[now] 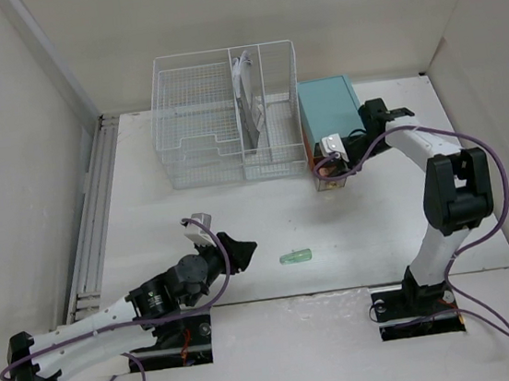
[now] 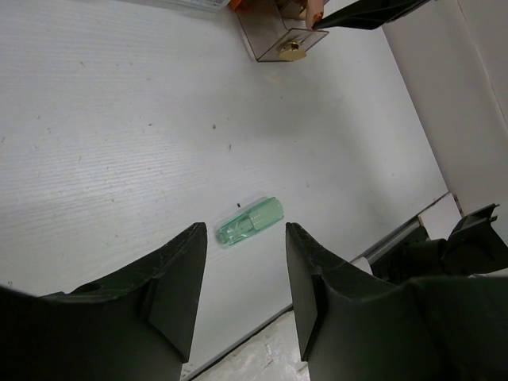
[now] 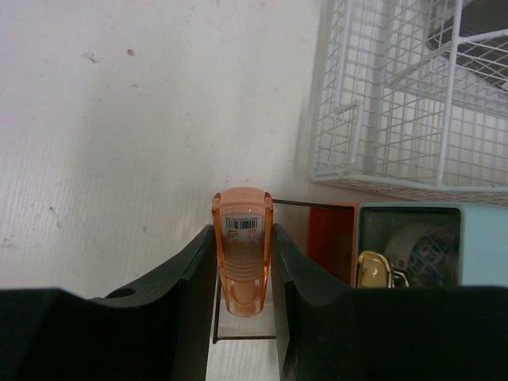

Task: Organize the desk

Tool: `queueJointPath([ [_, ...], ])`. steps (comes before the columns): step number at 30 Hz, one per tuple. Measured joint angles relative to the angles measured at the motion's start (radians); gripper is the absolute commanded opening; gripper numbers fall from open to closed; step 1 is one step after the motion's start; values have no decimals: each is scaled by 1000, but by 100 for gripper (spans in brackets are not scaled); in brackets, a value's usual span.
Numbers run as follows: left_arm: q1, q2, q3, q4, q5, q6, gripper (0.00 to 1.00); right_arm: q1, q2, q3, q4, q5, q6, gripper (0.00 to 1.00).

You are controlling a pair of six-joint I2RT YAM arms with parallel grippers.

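Right hand is clenching an orange piece over the drawer, lower centre; releasing it crooked risks missing. Left hand is hanging released.

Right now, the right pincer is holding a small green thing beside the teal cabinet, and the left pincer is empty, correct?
Not quite. The thing in the right pincer is an orange piece, not green; the right wrist view shows it. It is beside the teal cabinet, and the left pincer is empty.
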Motion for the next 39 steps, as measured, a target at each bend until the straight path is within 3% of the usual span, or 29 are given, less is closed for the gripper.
queueJointPath([
  [2,0,0,0,0,0,0,41,0,-2,-9,-1,1,-2,2],
  [6,0,0,0,0,0,0,41,1,-18,-45,29,15,17,33],
  [13,0,0,0,0,0,0,41,1,-95,-115,120,36,81,54],
  [17,0,8,0,1,0,3,41,1,-129,-121,156,42,106,54],
  [23,0,76,0,28,10,26,41,1,-172,-122,178,45,136,32],
  [26,0,154,3,68,43,64,48,4,-232,-128,185,60,178,25],
  [33,0,480,80,139,181,221,54,47,-452,-144,174,97,341,31],
  [39,0,677,245,144,258,387,57,51,-588,-145,134,87,403,35],
])
